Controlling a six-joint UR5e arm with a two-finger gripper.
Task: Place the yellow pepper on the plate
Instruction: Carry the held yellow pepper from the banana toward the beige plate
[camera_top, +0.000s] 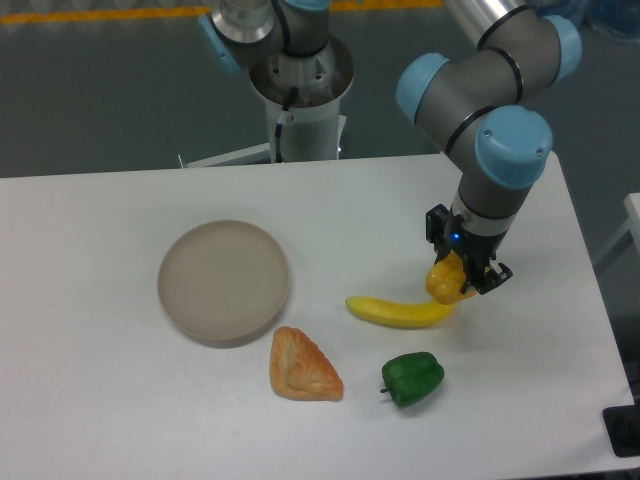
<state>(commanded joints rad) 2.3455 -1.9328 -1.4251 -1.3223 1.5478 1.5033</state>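
Camera view from my end: gripper sits at roughly 3 o'clock over the white table, fingers closed around the yellow pepper; I read it as a firm pinch, dark fingers on either side of the pepper; the pepper is lifted clear of the table. Pepper is above the right tip of the banana in the view, and I can't say if they touch; banana lies flat, curving toward 9 o'clock. Plate is at 9 o'clock of the pepper, well apart from it, flat on the table with nothing on it. Orange wedge lies at the plate's 5 o'clock, just beside its rim; green pepper at 6 o'clock of the banana, near it but apart. Arm comes down from 12 o'clock, wrist pointing at the table.
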